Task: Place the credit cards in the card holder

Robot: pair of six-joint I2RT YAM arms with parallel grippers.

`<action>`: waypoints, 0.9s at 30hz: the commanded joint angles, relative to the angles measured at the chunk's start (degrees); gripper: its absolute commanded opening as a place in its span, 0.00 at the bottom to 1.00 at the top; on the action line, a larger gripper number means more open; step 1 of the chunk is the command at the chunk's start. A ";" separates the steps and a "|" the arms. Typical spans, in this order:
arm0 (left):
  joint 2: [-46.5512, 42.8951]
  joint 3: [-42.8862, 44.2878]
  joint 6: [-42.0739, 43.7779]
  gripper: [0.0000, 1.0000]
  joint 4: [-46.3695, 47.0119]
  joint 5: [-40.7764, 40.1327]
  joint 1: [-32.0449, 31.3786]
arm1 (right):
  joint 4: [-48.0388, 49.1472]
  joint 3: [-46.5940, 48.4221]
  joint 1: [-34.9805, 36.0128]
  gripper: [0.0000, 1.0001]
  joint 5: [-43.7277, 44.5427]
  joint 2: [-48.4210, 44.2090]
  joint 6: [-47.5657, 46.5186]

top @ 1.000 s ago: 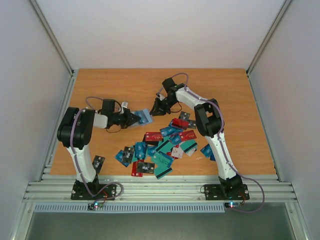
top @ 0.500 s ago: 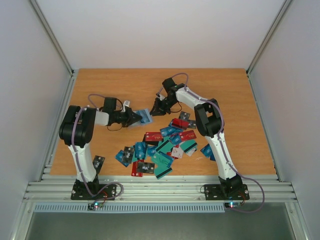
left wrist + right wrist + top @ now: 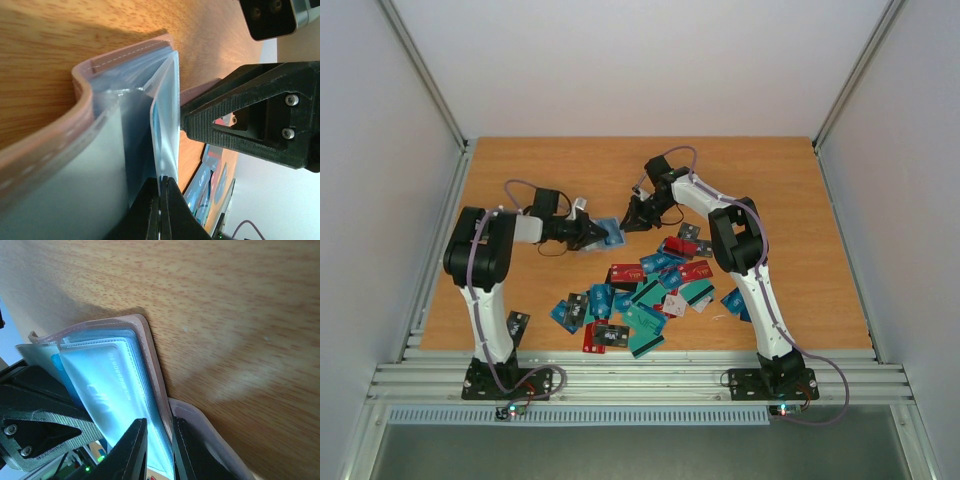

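My left gripper [image 3: 161, 182] is shut on the near edge of a thin light-blue credit card [image 3: 166, 120], seen edge-on. The card's far end lies among the pale blue pockets of the card holder [image 3: 107, 107], which has a pinkish-tan stitched cover. My right gripper [image 3: 159, 426] is shut on the card holder [image 3: 146, 347], clamping its cover and several pockets just above the wood. From above, the left gripper [image 3: 590, 233] and the right gripper [image 3: 635, 215] face each other, with the blue card [image 3: 611, 232] between them. Loose credit cards [image 3: 645, 290] lie in a pile nearer the arms.
The pile of red, blue, teal and dark cards spreads across the middle front of the wooden table [image 3: 520, 170]. One dark card [image 3: 517, 324] lies alone by the left arm's base. A metal rail [image 3: 640, 375] runs along the near edge, and white walls close in both sides.
My left gripper has shifted slightly right and back with the card, closer to the right gripper. The right arm has held still.
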 commanded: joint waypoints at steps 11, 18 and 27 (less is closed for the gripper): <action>2.60 5.93 8.88 0.06 -13.52 0.03 -2.72 | -1.79 -1.69 0.56 0.16 1.63 2.12 -0.51; -0.83 6.65 10.30 0.19 -19.28 -1.80 -2.74 | -2.47 -1.50 0.57 0.17 2.26 1.24 -1.20; -3.13 10.19 12.80 0.45 -29.64 -4.03 -2.67 | -3.44 -0.96 0.57 0.17 2.48 0.37 -1.69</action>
